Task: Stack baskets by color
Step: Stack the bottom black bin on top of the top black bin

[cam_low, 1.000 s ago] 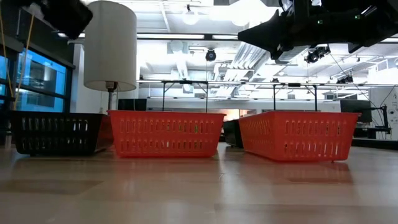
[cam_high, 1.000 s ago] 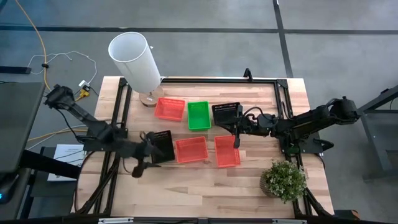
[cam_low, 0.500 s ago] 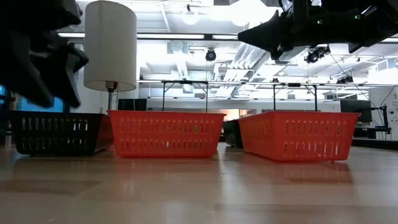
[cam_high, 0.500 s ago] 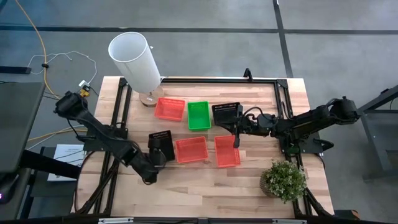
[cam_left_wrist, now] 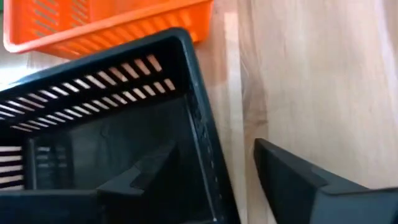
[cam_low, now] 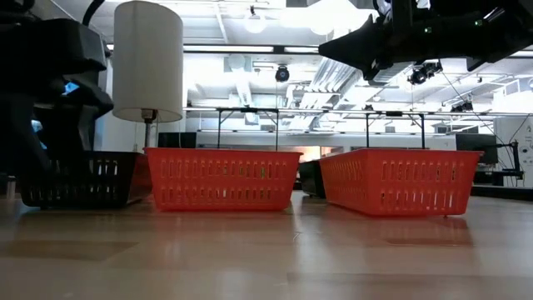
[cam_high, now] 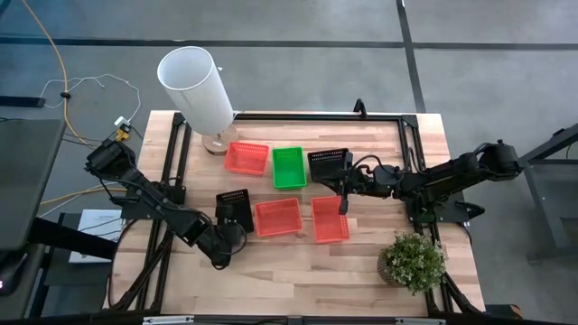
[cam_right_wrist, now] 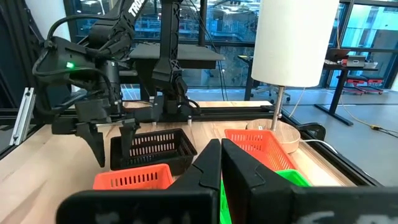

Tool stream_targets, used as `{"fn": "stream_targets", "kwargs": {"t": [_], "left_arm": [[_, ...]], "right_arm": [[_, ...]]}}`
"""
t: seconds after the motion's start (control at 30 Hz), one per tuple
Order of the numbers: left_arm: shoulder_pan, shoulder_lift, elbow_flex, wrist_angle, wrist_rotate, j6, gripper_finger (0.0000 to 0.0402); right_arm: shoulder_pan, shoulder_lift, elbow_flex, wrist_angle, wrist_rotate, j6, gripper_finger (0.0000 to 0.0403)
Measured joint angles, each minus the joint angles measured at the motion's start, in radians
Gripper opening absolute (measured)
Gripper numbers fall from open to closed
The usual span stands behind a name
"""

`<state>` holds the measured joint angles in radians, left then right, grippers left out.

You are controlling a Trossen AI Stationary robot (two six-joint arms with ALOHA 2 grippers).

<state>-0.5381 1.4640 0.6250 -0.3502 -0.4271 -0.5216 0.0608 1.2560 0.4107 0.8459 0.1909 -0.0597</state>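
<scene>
Black basket wall between left gripper's jaws (unclosed).

The surface is pale planked wood with a smooth, faintly shiny finish. The black basket beside the lamp's white shade is matt slotted plastic; the red baskets near it are glossier plastic mesh. The left hand has smooth matt black plastic fingers. The frame behind the baskets is black metal.
</scene>
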Motion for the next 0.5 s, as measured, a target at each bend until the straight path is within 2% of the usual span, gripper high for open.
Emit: {"fn": "stream_targets", "kwargs": {"t": [0.1,0.23,0.27,0.37,0.5], "left_arm": [[0.0,-0.002,0.0,-0.009,0.008,-0.032,0.0132],[-0.002,-0.012,0.01,-0.081,0.061,-0.103,0.0025],[-0.009,-0.014,0.02,-0.112,0.065,-0.109,0.0013],[-0.035,-0.016,0.077,-0.223,0.062,-0.113,0.0014],[-0.069,-0.016,0.208,-0.441,0.014,-0.089,0.0003]], "right_arm": [[0.0,0.0,0.0,-0.001,0.0,0.0,0.0],[0.0,0.0,0.0,-0.004,0.0,0.0,0.0],[0.0,0.0,0.0,-0.004,-0.002,0.0,0.0],[0.0,0.0,0.0,0.008,-0.033,-0.023,0.0],[0.001,0.0,0.0,0.056,-0.128,-0.055,0.0]]}}
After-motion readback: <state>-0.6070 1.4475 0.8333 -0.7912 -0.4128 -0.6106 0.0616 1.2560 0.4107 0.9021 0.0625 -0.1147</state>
